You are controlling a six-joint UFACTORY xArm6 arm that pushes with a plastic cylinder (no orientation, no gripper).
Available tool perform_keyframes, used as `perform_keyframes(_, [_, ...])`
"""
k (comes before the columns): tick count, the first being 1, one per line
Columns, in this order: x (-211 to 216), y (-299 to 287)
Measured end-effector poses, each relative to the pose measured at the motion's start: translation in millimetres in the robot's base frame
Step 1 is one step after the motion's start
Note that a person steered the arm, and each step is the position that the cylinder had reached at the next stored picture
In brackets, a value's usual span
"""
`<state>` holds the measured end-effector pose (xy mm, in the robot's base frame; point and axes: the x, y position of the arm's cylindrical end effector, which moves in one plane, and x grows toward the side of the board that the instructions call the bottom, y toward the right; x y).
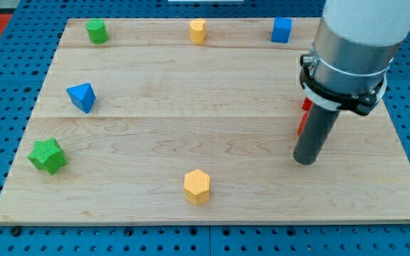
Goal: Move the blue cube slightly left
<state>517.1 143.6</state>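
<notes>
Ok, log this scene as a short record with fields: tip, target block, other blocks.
tip: my tip rests on the board at the view's right, well below the blue cube
target: blue cube at the view's top edge, untouched
red: red blocks mostly hidden behind the rod, shape unclear
top row: green block, yellow block
left side: blue pyramid-like block, green star-like block
bottom: yellow hexagonal block

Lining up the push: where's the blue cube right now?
The blue cube sits at the view's top edge of the board, right of centre, right of the yellow block, well above my tip.
</notes>
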Motion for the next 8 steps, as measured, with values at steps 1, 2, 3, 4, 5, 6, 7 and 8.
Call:
perform_keyframes(1, [-43,0])
perform_keyframes(2, [-51,-1])
perform_keyframes(3, [-14,-9])
perform_keyframes(4, [-5,41])
perform_keyframes(5, [-29,103])
perform_keyframes(6, [-105,122])
perform_keyframes(7, [-191,110])
perform_keyframes(8, [-241,63])
